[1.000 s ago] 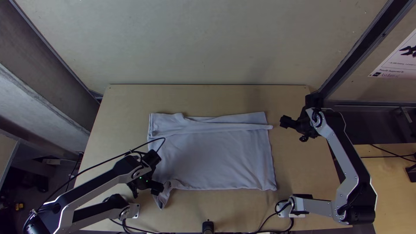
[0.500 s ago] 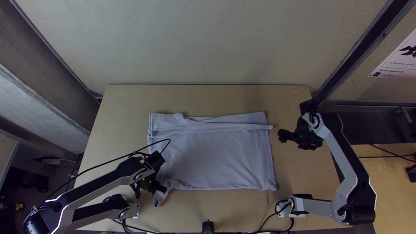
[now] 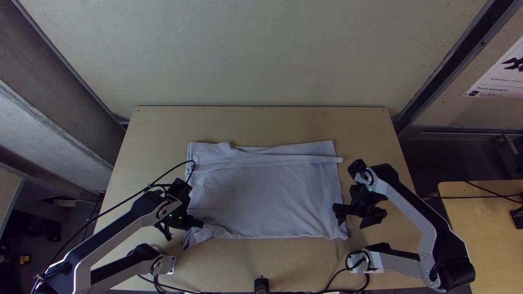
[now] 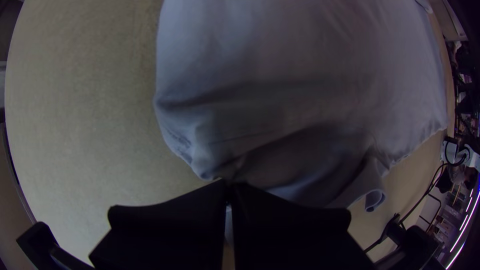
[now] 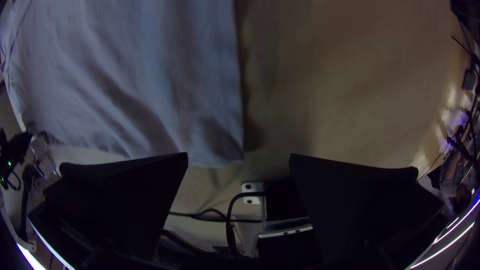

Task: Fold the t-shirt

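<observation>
Clock-face directions refer to the top view, centred on the shirt, with 12 o'clock at the far edge of the worktop (image 3: pixel 283 122).

The shirt (image 3: pixel 267 198) lies near the middle of the worktop as a broad rectangle, its long sides at 12 and 6 o'clock. A narrow folded band (image 3: pixel 283 159) runs along the 12 o'clock side; its end projects slightly at 2 o'clock. The main panel is mostly flat, with light wrinkles. The corner at 8 o'clock is gathered, and a loose flap (image 3: pixel 199 235) turns out just beside it. In the left wrist view, the cloth near this corner forms deep folds with a curled edge.

The left end effector (image 3: pixel 199 223) is at the 8 o'clock corner. Its fingers (image 4: pixel 175 225) are closed together, with gathered cloth clamped at the tips.

The right end effector (image 3: pixel 354 221) is at the 4 o'clock corner. Its fingers (image 5: pixel 130 192) are set wide apart and grip nothing. In the right wrist view, the shirt's corner lies near the gap between the fingertips. Contact between these fingers and the cloth cannot be determined.

A black post (image 3: pixel 261 285) stands at 6 o'clock, at the near edge of the worktop.
</observation>
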`<state>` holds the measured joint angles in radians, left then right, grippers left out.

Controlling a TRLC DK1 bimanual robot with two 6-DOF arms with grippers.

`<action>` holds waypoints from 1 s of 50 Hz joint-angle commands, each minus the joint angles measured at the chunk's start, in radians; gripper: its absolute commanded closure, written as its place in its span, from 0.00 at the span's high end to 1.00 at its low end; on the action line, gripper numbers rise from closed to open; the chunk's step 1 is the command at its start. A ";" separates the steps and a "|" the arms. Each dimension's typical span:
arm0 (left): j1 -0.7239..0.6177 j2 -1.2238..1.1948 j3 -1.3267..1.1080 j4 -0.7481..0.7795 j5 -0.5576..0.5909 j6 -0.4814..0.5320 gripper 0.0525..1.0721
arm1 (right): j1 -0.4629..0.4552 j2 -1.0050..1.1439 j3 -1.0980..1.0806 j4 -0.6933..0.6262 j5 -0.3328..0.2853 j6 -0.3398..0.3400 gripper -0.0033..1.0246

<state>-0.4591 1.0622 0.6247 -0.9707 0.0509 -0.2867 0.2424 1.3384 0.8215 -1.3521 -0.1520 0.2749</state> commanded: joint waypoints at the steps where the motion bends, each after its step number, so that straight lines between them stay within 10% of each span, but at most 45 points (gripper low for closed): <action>1: 0.019 -0.013 0.017 -0.025 -0.006 0.017 0.03 | 0.026 0.005 -0.044 -0.007 -0.038 -0.020 0.86; 35: 0.062 -0.008 0.059 -0.034 -0.006 0.049 0.03 | -0.035 0.255 -0.097 0.053 -0.172 -0.126 0.75; 50: 0.097 -0.010 0.070 -0.037 -0.006 0.078 0.03 | -0.041 0.251 -0.088 0.093 -0.190 -0.155 0.27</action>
<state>-0.3794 1.0588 0.6678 -0.9882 0.0509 -0.2264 0.2016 1.5917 0.7403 -1.2671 -0.3332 0.1471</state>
